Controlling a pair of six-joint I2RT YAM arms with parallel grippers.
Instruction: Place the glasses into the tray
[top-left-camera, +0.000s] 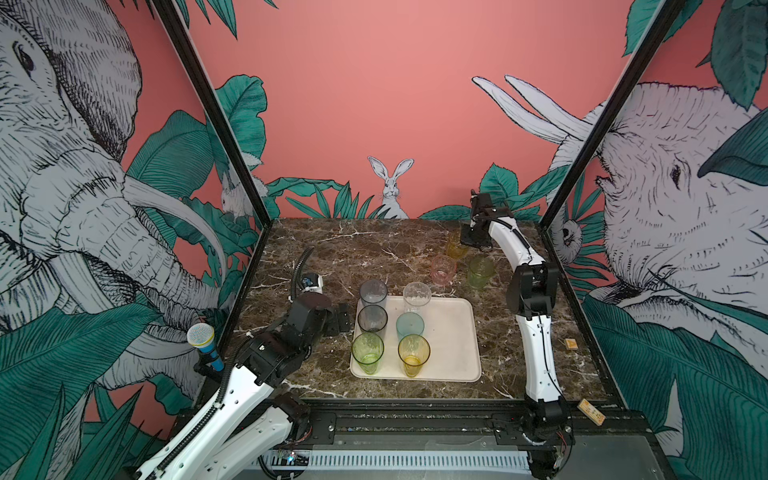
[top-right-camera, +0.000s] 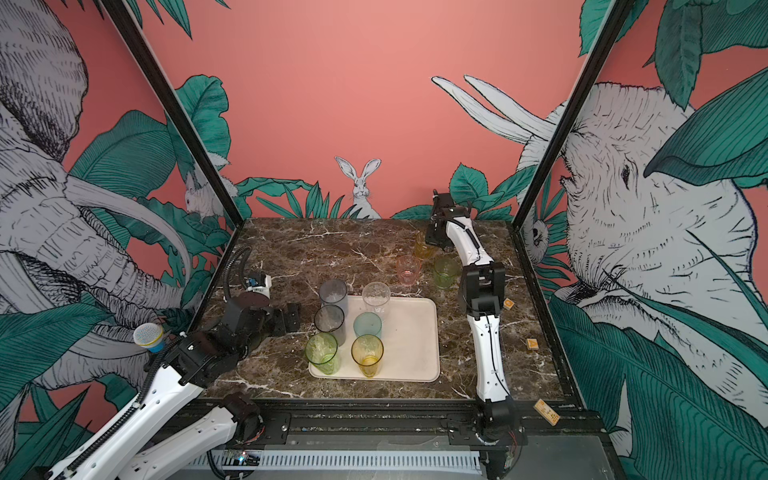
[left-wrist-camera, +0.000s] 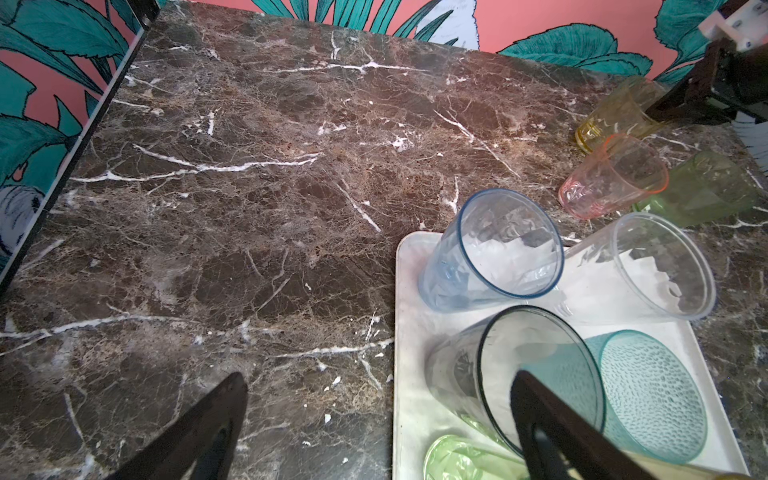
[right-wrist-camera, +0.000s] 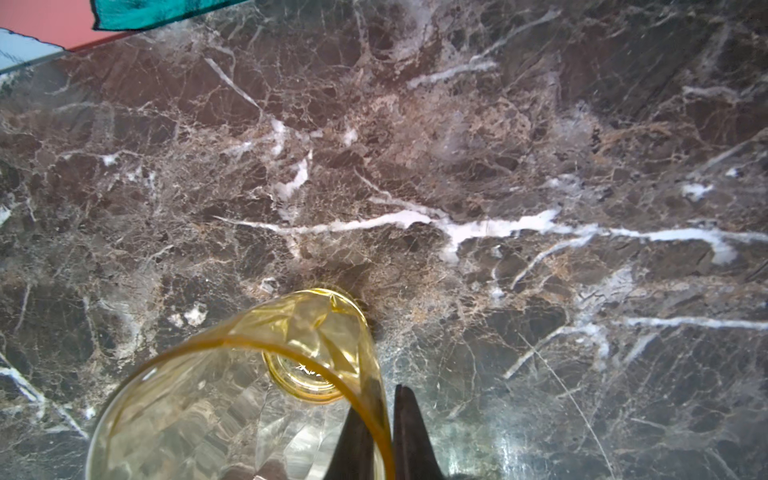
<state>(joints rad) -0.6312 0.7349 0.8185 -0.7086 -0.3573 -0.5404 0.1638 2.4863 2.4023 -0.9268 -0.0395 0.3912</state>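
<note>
The cream tray (top-left-camera: 455, 332) (top-right-camera: 415, 332) lies mid-table with several glasses upright in it, among them a grey one (top-left-camera: 373, 293), a clear one (top-left-camera: 417, 296) and a teal one (left-wrist-camera: 654, 395). Behind it on the marble stand a pink glass (top-left-camera: 443, 270), a green glass (top-left-camera: 481, 272) and an amber glass (top-left-camera: 455, 246) (right-wrist-camera: 249, 374). My right gripper (right-wrist-camera: 384, 411) (top-left-camera: 467, 241) is shut on the amber glass's wall, one finger inside the rim and one outside. My left gripper (left-wrist-camera: 378, 376) (top-left-camera: 338, 320) stands open and empty beside the tray's left edge.
A blue-handled microphone (top-left-camera: 201, 338) sticks up at the table's front left corner. Small wooden blocks (top-left-camera: 571, 344) (top-right-camera: 509, 304) lie on the marble right of the right arm, and a longer one (top-left-camera: 591, 412) rests on the front rail. Black frame posts stand at the back corners.
</note>
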